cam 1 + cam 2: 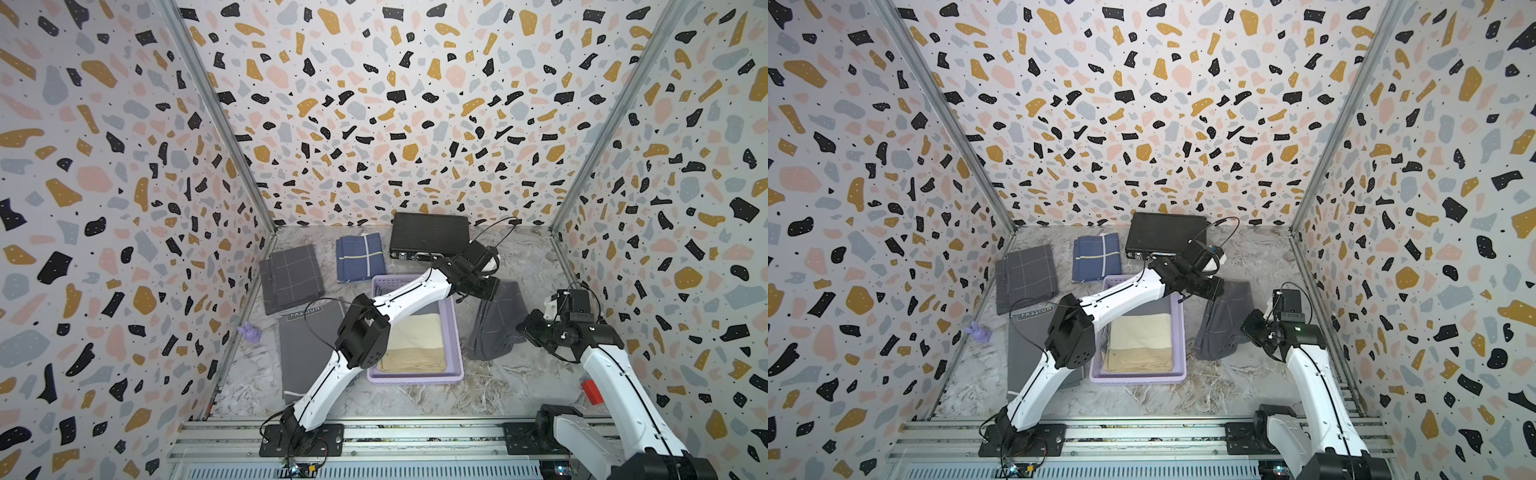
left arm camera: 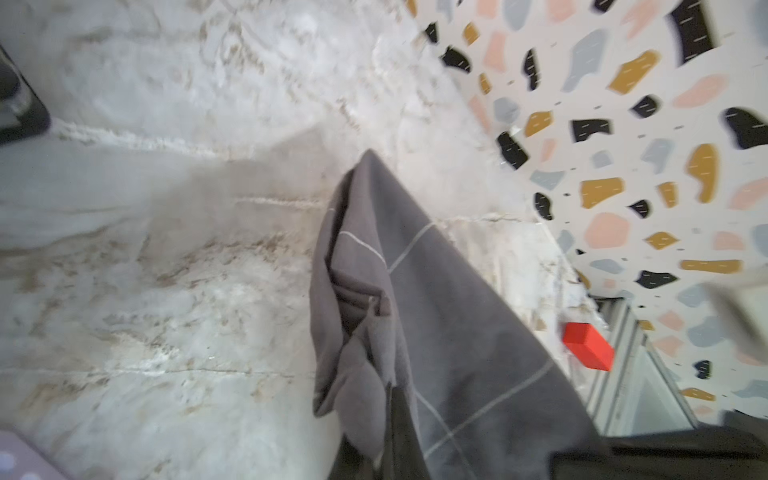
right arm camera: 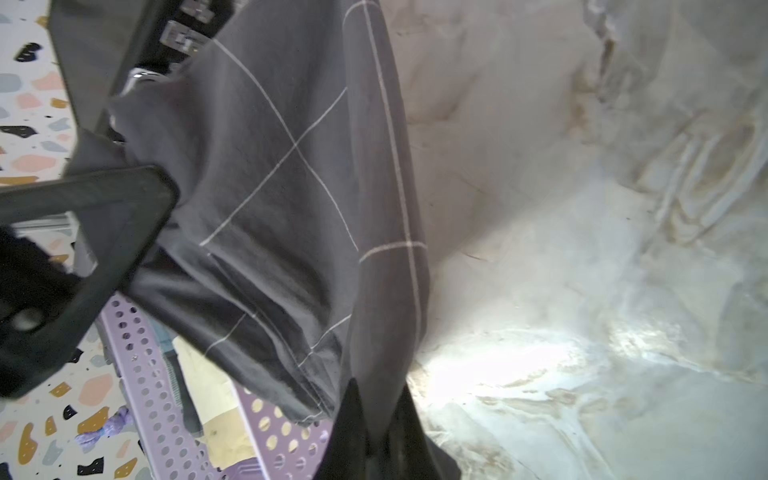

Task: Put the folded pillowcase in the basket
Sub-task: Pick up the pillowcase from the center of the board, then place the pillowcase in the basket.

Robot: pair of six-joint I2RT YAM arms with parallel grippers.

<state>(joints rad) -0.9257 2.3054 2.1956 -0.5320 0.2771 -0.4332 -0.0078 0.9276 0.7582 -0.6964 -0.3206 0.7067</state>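
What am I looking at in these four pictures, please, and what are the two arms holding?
Two white robot arms stand on a rail at a marbled table, each ending in a two-fingered gripper. Two pictures look down from two overhead cameras; two come from cameras on the wrists. The left gripper and right gripper are both shut on a grey checked pillowcase, which hangs beside the lavender basket; that holds beige fabric. Around lie three folded cloths, a black case, a purple toy and a red block.
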